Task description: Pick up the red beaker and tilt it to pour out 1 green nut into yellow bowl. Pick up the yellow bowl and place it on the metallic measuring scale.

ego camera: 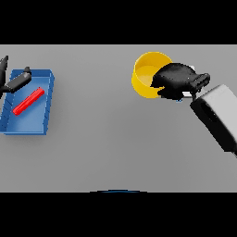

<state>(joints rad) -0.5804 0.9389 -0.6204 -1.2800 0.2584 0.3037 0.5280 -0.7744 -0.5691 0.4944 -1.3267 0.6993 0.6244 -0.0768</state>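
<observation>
A yellow bowl (147, 76) is held above the grey bench (115, 139) at the upper right of the head view, its open mouth facing up and its pale yellow floor in plain sight. The right robot hand (177, 79) lies over the bowl's right side, dark fingers curled across the rim and down the near wall, clamped on the bowl. Behind the hand, the white and grey forearm (216, 115) runs off toward the lower right edge of the frame.

Well apart, at the far left of the bench, sits a blue tray (44, 125) with low walls, set slightly askew. Inside it lies a red object (28, 101), long and narrow, resting on its side at a slant from lower left to upper right; whether this is the red beaker of the task cannot be told from its shape here. The left robot hand (17, 82) shows at the left edge, over the tray's upper left corner, a dark finger reaching in above the red object's upper end without visibly touching it. How the left hand's fingers are set, apart or together, cannot be told from this view.

The broad middle of the bench separates the tray from the bowl.
</observation>
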